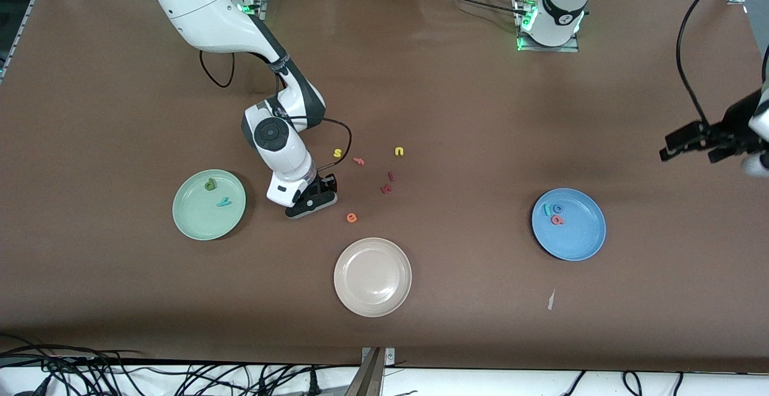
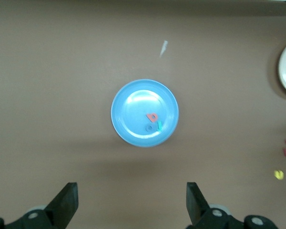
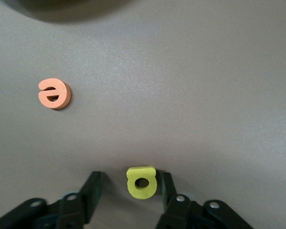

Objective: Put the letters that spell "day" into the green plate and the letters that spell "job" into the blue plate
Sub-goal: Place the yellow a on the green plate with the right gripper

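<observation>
The yellow "a" (image 3: 141,182) lies flat on the table between the fingers of my right gripper (image 3: 130,175). One finger touches it; a gap separates it from the other, so the jaws stand open. In the front view this gripper (image 1: 312,199) is down at the table beside the green plate (image 1: 198,219) and hides the "a". That plate holds the dark green "d" (image 1: 209,185) and the teal "y" (image 1: 223,202). The blue plate (image 1: 577,240) holds the teal "j" (image 2: 159,126), blue "o" (image 2: 148,128) and salmon "b" (image 2: 152,117). My left gripper (image 2: 132,188) is moving, open, in the air at the left arm's end of the table.
An orange "e" (image 1: 351,217) lies close to my right gripper. A yellow "s" (image 1: 337,153), pink "f" (image 1: 359,160), yellow "u" (image 1: 399,151) and two dark red letters (image 1: 386,189) lie farther from the front camera. A beige plate (image 1: 372,300) sits nearer it.
</observation>
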Controlling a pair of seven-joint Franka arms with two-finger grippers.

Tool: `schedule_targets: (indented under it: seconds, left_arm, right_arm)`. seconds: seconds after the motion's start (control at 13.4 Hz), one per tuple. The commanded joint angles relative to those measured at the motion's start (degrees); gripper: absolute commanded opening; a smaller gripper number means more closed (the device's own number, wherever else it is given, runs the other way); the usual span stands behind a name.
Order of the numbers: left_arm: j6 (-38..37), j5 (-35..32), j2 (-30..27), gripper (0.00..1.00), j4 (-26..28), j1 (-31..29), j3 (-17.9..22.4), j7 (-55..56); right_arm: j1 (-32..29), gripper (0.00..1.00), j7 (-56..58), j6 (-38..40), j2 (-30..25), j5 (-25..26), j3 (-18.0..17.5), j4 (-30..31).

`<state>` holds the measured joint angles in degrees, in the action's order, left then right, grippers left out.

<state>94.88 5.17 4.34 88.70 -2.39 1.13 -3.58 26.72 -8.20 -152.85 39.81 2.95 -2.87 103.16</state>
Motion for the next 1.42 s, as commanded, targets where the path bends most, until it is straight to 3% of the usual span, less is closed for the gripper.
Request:
schedule_targets:
  seconds: [0.0,0.07,0.22,0.45,0.6,1.12,1.27,1.35]
  left_arm:
    - [-1.8,0.2,-3.2,1.00,2.0,0.4,-0.2,-0.1]
    - [-2.1,-1.0,-3.3,1.00,2.0,0.2,-0.5,0.1]
    - [-2.3,-1.1,-3.2,1.00,1.9,-3.1,-4.6,1.4]
    - [-3.5,-1.2,-3.0,1.00,1.9,-3.6,-5.3,2.2]
    - [-3.5,-1.2,-2.9,1.00,1.9,-3.6,-5.3,1.8]
    - [-3.8,-5.9,-2.9,1.00,1.9,-3.6,-6.5,1.5]
    - [-3.8,-5.9,-2.8,1.00,1.9,-3.7,-6.5,1.6]
    - [-3.8,-5.9,-2.8,1.00,1.9,-3.7,-6.4,1.6]
  right_arm:
    - [0.3,0.37,0.4,-0.4,1.1,0.8,0.2,-1.3]
    - [0.3,0.28,0.5,-0.4,1.1,0.9,0.3,-1.3]
    - [0.3,0.22,0.6,-0.4,0.8,0.9,0.4,-1.3]
    - [-0.7,0.19,4.7,1.2,-2.4,0.2,1.8,-1.0]
    - [-3.6,0.19,8.8,6.9,-5.6,0.2,1.8,-1.0]
    - [-17.9,0.21,24.6,20.6,-17.3,0.1,1.9,5.7]
    - [-20.3,0.33,28.0,21.5,-18.0,0.1,3.3,7.4]
    - [-20.6,0.51,28.6,21.5,-18.0,0.1,4.1,7.9]
